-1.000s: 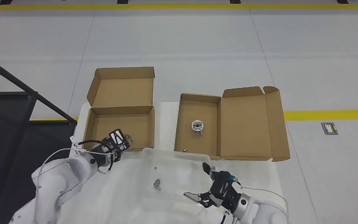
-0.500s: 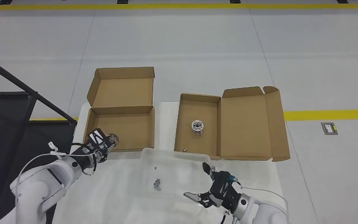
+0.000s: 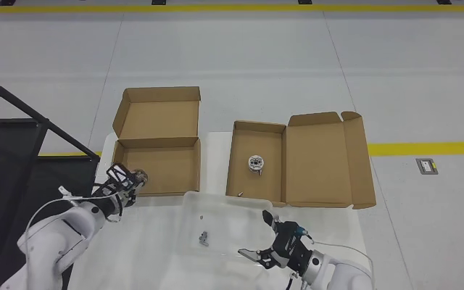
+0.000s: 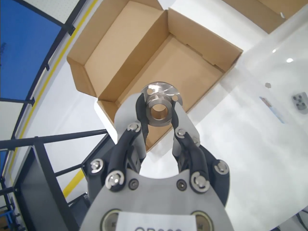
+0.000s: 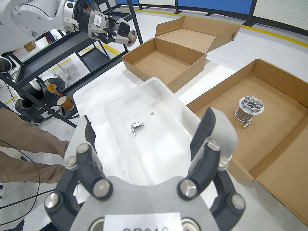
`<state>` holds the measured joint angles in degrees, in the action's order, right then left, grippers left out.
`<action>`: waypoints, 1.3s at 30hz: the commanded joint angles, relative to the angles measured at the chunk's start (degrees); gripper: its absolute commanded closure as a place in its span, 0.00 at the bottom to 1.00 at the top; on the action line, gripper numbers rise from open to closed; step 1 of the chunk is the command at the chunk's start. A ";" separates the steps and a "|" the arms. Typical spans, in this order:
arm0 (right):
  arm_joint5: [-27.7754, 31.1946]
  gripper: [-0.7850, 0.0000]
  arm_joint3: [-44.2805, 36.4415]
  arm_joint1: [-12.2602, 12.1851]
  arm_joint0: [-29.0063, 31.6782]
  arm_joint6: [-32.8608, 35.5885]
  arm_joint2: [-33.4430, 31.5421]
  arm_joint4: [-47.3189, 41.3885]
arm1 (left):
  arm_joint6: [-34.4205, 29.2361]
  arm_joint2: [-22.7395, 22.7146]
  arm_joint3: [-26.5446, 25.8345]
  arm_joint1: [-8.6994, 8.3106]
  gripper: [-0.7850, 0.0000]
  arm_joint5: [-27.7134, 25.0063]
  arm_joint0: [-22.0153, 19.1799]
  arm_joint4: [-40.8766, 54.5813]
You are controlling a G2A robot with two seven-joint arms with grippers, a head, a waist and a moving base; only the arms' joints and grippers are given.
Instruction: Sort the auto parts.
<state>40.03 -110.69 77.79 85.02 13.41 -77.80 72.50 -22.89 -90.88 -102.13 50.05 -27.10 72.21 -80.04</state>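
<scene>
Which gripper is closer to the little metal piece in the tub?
Right. Right gripper is at the tub rim, near the piece; left gripper is by the left box.

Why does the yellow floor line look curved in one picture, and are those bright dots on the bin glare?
Left wrist view: a wide lens likely bends the yellow line into an arc; the dots on the bin look like lamp reflections. Top view: the floor stripe runs straight. Right wrist view: sheen on the bin's floor.

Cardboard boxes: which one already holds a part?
The right-hand box, lid folded out sideways: a round metal part sits inside. The other box shows none.
</scene>
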 commanded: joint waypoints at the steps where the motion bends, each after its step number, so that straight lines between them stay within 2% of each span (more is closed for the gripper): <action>1: 0.00 0.00 0.00 0.00 0.01 0.00 -0.01 0.00 | 0.93 0.15 2.06 0.18 1.00 1.56 -1.33 0.99; 4: 0.00 0.00 0.00 0.00 0.01 0.00 -0.01 0.00 | 1.91 0.94 4.05 0.41 1.00 2.24 -2.80 1.91; 16: 0.00 0.00 0.00 0.00 0.01 0.00 -0.01 0.00 | 2.40 1.33 4.08 0.49 1.00 2.62 -2.36 1.44; 19: 0.00 0.00 0.00 0.00 0.01 0.00 -0.01 0.00 | 2.20 2.10 5.96 0.70 1.00 3.66 -3.31 1.37; 24: 0.00 0.00 0.00 0.00 0.01 0.00 -0.01 0.00 | 1.03 4.68 13.45 1.21 1.00 2.06 -9.62 4.07; 35: 0.00 0.00 0.00 0.00 0.01 0.00 -0.01 0.00 | -1.22 16.13 30.70 3.38 1.00 -4.28 -25.53 4.03; 39: 0.00 0.00 0.00 0.00 0.01 0.00 -0.01 0.00 | -1.07 19.95 36.08 4.51 1.00 -4.50 -30.08 3.73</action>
<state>40.03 -110.69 77.79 85.02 13.41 -77.80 72.50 -24.02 -72.09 -67.77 54.22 -31.72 43.50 -76.30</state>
